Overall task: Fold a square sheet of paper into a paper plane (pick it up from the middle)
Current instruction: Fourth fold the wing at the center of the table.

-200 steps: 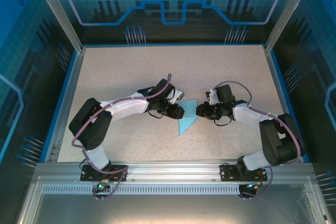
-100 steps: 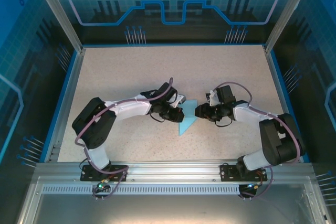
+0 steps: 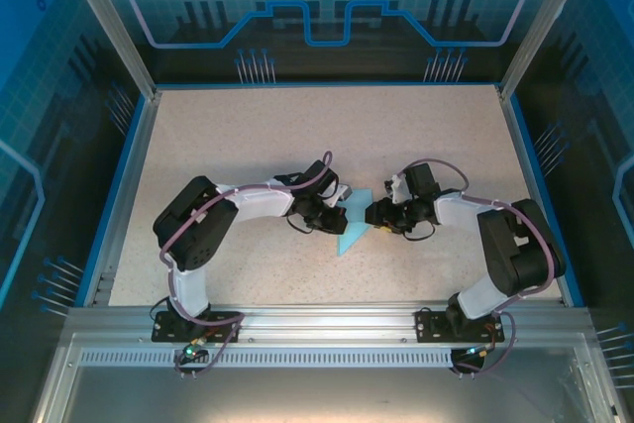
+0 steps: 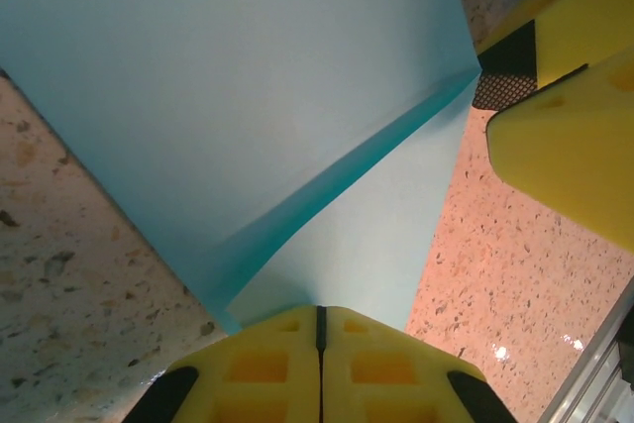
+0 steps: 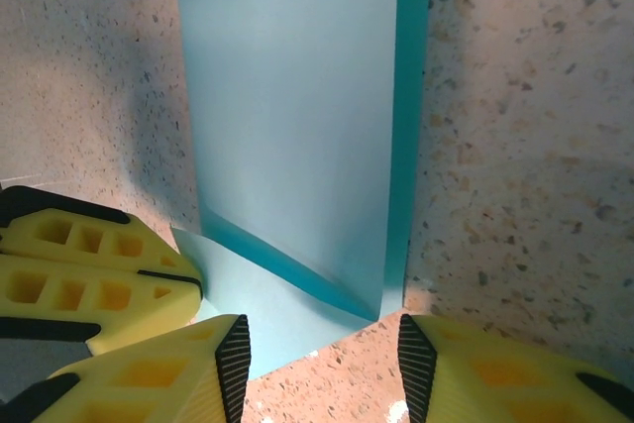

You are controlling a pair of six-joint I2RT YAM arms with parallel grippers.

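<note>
The light-blue square sheet of paper [image 3: 353, 228] lies partly folded at the table's middle, pointed toward the near edge. One flap [image 4: 248, 86] stands up along a slanted crease [image 5: 287, 264]. My left gripper [image 3: 338, 213] is at the paper's left edge, its yellow fingers [image 4: 319, 344] shut on that edge. From the right, my right gripper [image 3: 375, 217] stands open with its padded fingertips [image 5: 234, 359] by the crease's end at the paper's right edge, not gripping it. My right gripper's fingers [image 4: 570, 136] sit at the paper's right edge in the left wrist view.
The speckled tabletop [image 3: 248, 136] is bordered by a blue rim [image 3: 127, 195] and aluminium posts [image 3: 109, 27]. Both arm bases are bolted to the near rail [image 3: 317, 329].
My left gripper came down onto the paper's edge and shut there. My right gripper opened beside the paper's right side. The left arm's elbow swung inward.
</note>
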